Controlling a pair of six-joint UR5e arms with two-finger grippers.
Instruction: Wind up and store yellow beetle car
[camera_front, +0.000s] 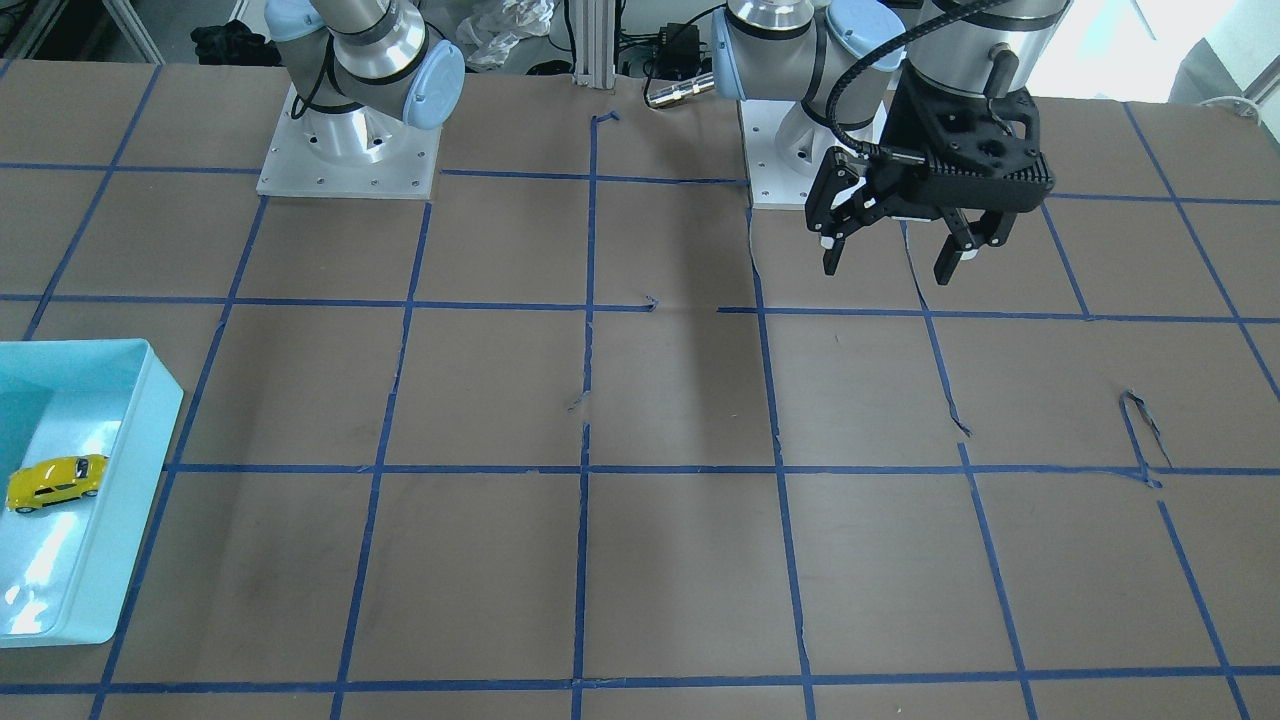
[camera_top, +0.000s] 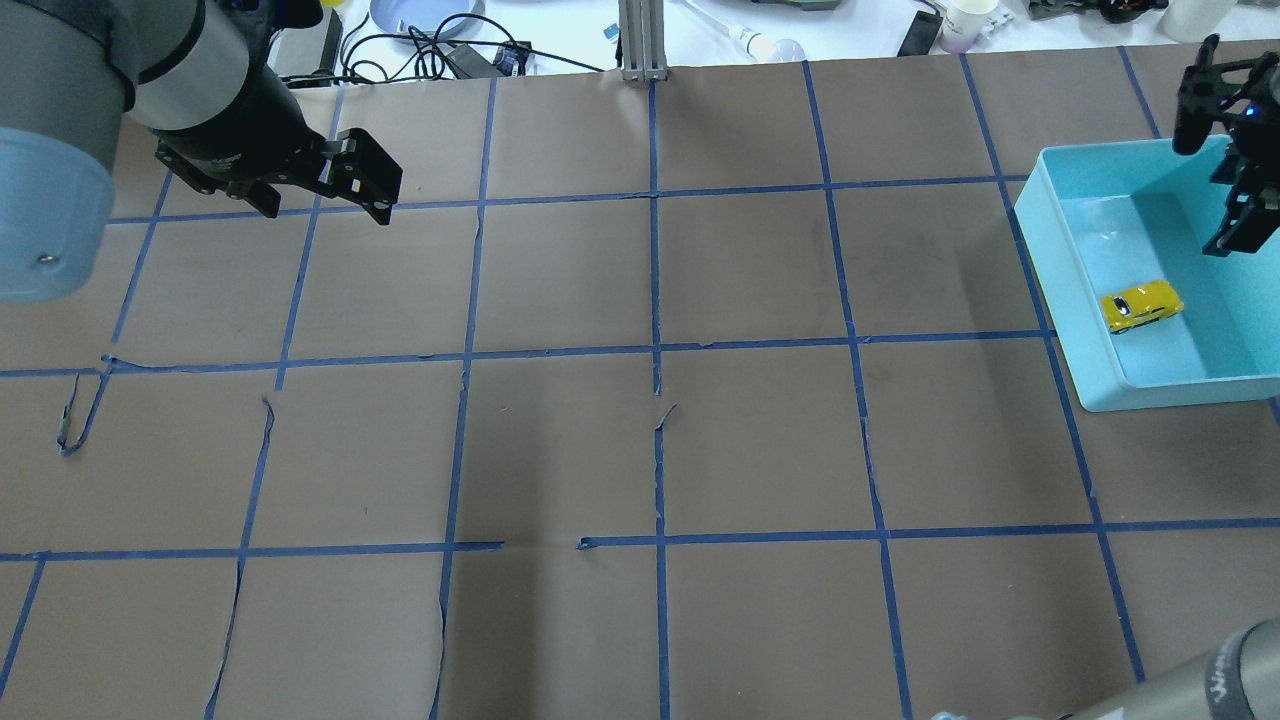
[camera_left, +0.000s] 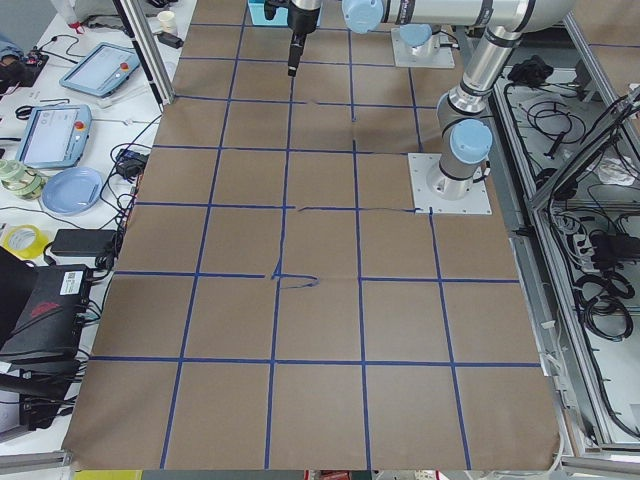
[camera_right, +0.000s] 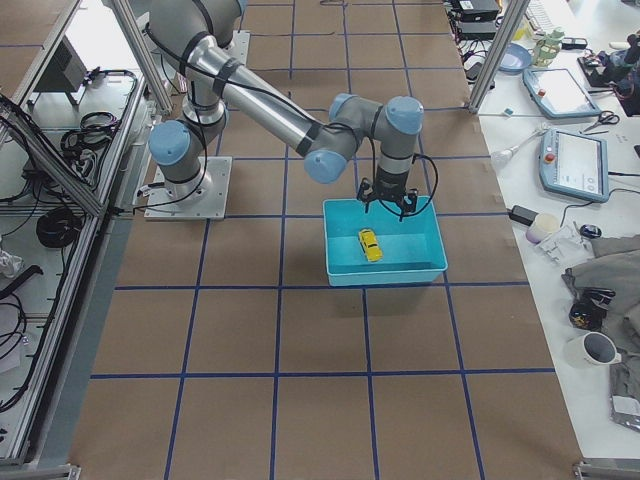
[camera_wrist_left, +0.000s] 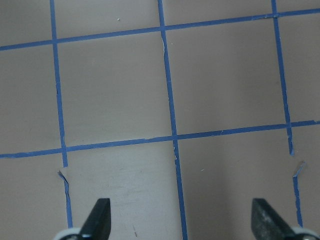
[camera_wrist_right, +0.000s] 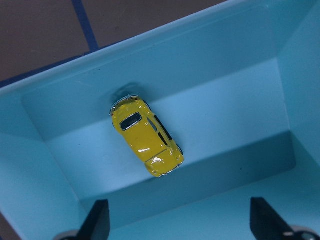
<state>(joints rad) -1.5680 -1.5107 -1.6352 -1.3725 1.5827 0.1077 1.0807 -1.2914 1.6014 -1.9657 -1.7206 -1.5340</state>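
Brown tabletop (camera_top: 760, 280), taped in blue squares, carries a light-blue bin (camera_top: 1150, 395) with the yellow beetle car (camera_wrist_right: 146, 136) on its floor. The right end effector (camera_wrist_right: 181, 220) hangs wide open and empty above it. The left end effector (camera_front: 888, 268) is also spread and empty, well apart. A careless descent could clip the bin wall or set the car rolling. No writing is legible.

Count: one yellow beetle car (camera_top: 1142, 305), one turquoise bin (camera_top: 1180, 392), one table (camera_top: 650, 450). Two grippers: left gripper (camera_front: 888, 268), right gripper (camera_wrist_right: 181, 220).

The blue bin (camera_top: 1062, 290) and the right gripper (camera_top: 1204, 195) run past the overhead view's right edge.
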